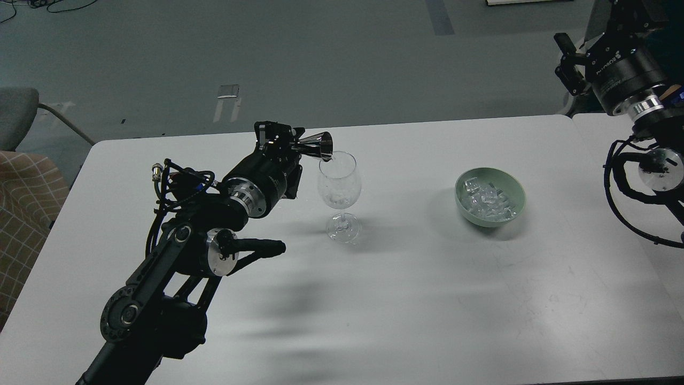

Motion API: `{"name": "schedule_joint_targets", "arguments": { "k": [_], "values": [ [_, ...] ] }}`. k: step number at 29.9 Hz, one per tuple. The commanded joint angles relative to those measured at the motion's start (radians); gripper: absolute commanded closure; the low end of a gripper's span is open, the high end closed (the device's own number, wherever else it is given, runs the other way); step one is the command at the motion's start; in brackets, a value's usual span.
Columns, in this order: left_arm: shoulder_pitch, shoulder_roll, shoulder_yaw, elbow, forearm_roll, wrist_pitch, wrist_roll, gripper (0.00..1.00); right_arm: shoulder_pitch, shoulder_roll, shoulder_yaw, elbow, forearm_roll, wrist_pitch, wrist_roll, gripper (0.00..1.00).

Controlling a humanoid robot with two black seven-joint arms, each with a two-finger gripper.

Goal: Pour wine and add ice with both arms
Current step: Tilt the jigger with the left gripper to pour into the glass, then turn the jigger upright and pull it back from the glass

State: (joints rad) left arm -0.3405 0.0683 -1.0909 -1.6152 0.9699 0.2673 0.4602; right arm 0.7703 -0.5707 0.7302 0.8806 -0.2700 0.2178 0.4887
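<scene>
A clear wine glass (339,187) stands upright on the white table (406,299), left of centre. My left gripper (293,142) is shut on a small shiny steel jigger (317,146), tipped sideways with its mouth over the glass's left rim. A pale green bowl (515,191) to the right holds several clear ice cubes (486,202). My right gripper (566,59) is raised at the top right, beyond the table's far right corner, away from the bowl; its fingers are spread wide open.
A second white table (614,133) adjoins on the right under the right arm's cables. A chair with checked fabric (24,192) stands off the left edge. Grey floor lies beyond the far edge.
</scene>
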Motion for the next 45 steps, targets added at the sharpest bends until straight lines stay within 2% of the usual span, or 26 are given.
{"name": "schedule_joint_targets", "arguments": {
  "k": [1,14,19,38,45],
  "values": [
    [0.000,-0.001,0.006,0.000,0.032,0.000,0.000,1.00,0.000,0.000,0.000,0.000,0.000,0.000,0.000,0.00],
    [-0.002,0.004,0.023,0.000,0.144,0.000,0.002,1.00,0.000,0.000,0.000,0.000,0.000,0.000,0.000,0.00],
    [-0.005,0.007,0.023,-0.014,0.197,0.000,0.028,1.00,0.000,0.000,0.000,0.000,0.000,0.000,0.000,0.00],
    [-0.011,0.036,0.072,-0.083,0.374,0.000,0.028,1.00,-0.002,0.006,0.000,-0.002,-0.002,0.000,0.000,0.00],
    [0.006,0.021,0.039,-0.097,0.278,0.010,0.028,1.00,-0.003,0.002,0.000,-0.002,-0.002,0.000,0.000,0.00]
  ]
}}
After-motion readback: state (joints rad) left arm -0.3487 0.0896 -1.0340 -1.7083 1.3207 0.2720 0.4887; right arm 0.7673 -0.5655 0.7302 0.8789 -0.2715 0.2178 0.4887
